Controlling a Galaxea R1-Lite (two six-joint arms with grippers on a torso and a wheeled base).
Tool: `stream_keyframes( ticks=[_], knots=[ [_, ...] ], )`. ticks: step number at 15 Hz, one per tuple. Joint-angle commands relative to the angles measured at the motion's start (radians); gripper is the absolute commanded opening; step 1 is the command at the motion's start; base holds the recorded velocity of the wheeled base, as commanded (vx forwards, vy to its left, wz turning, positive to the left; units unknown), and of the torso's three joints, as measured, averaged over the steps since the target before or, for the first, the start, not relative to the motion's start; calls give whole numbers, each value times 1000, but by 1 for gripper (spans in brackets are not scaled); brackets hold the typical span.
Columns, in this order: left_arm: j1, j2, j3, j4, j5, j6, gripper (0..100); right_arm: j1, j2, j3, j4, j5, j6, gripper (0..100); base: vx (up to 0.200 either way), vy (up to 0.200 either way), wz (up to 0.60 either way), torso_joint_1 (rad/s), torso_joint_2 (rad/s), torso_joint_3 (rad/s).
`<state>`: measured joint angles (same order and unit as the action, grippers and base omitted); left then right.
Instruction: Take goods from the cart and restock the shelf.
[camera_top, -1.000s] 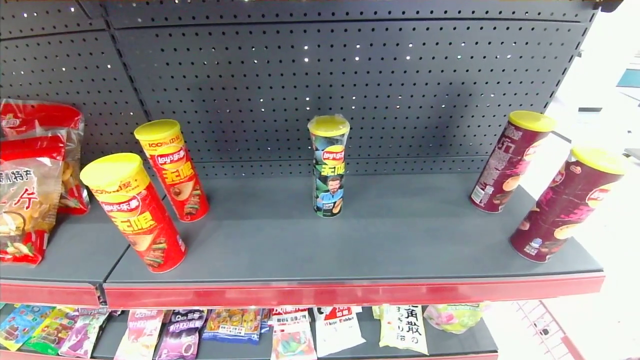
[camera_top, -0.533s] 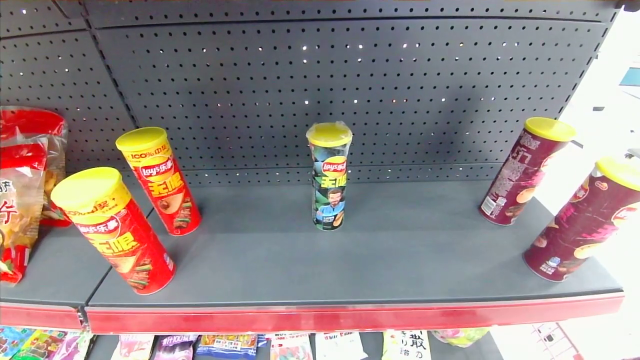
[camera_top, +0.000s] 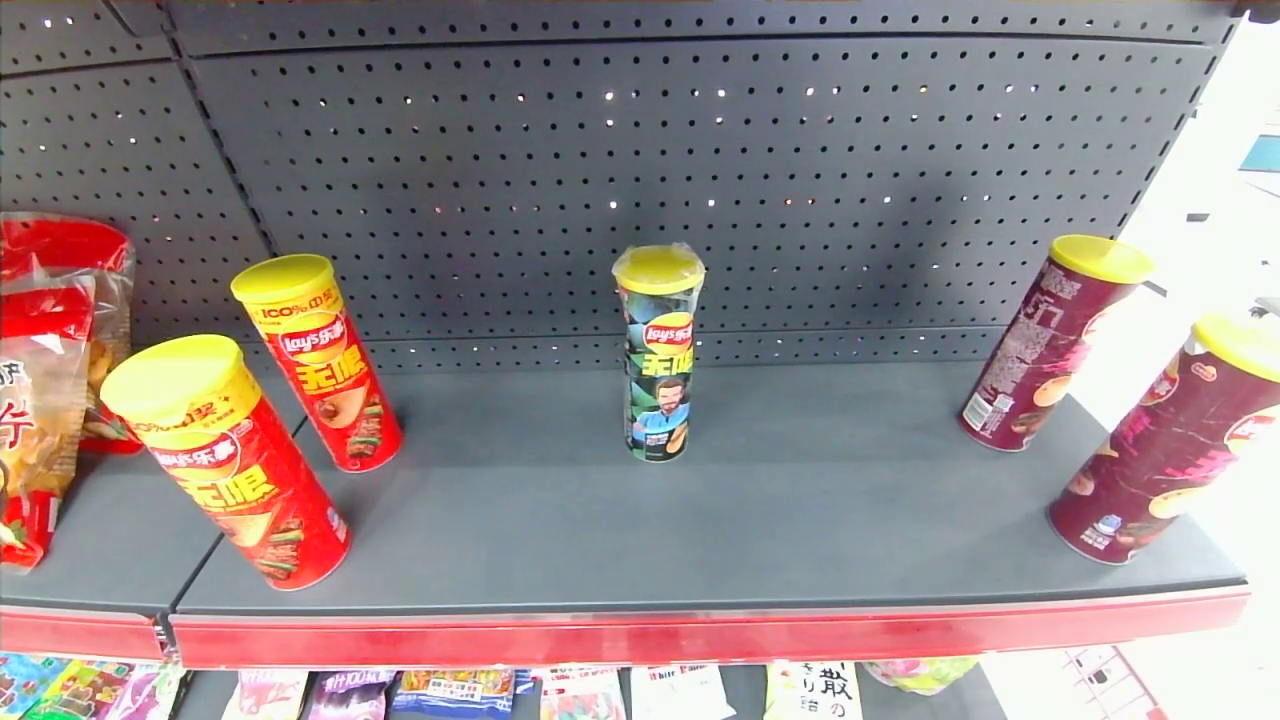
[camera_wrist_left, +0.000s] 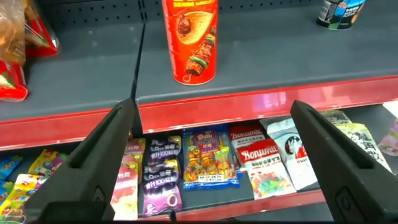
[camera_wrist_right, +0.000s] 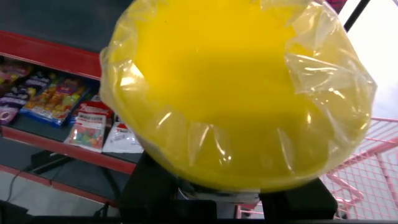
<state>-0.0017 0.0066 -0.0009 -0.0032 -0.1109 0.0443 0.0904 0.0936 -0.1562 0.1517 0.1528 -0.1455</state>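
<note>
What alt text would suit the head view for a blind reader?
On a dark shelf with a red front edge stand two red cans left, a green can in the middle and two maroon cans right, all yellow-lidded. Snack bags sit far left and underneath.

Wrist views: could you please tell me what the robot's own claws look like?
The left claw has two matte black fingers, long flat wedges that taper toward their tips, with plain smooth faces. The right claw shows the same black, blocky finish.
</note>
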Motion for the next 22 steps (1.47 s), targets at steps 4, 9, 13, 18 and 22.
stream_keyframes(
  ticks=[4, 9, 13, 18, 22],
  knots=[
    [-26, 55, -1, 0, -3, -4, 100, 0, 1, 10, -1, 28, 1, 0, 0, 0, 0, 0, 0, 0],
    [-66, 78, -1, -1, 14, -38, 100, 0, 12, 3, 2, 33, 4, 0, 0, 0, 0, 0, 0, 0],
    [-101, 84, -1, -4, 20, -63, 100, -9, 48, -40, 9, 24, 6, 0, 0, 0, 0, 0, 0, 0],
    [-181, 589, -565, -93, -36, -228, 100, -18, 0, -19, 9, 2, 4, 0, 0, 0, 0, 0, 0, 0],
    [-325, 925, -659, -113, -355, -6, 100, -18, -2, -2, 9, 1, 6, 0, 0, 0, 0, 0, 0, 0]
  ],
)
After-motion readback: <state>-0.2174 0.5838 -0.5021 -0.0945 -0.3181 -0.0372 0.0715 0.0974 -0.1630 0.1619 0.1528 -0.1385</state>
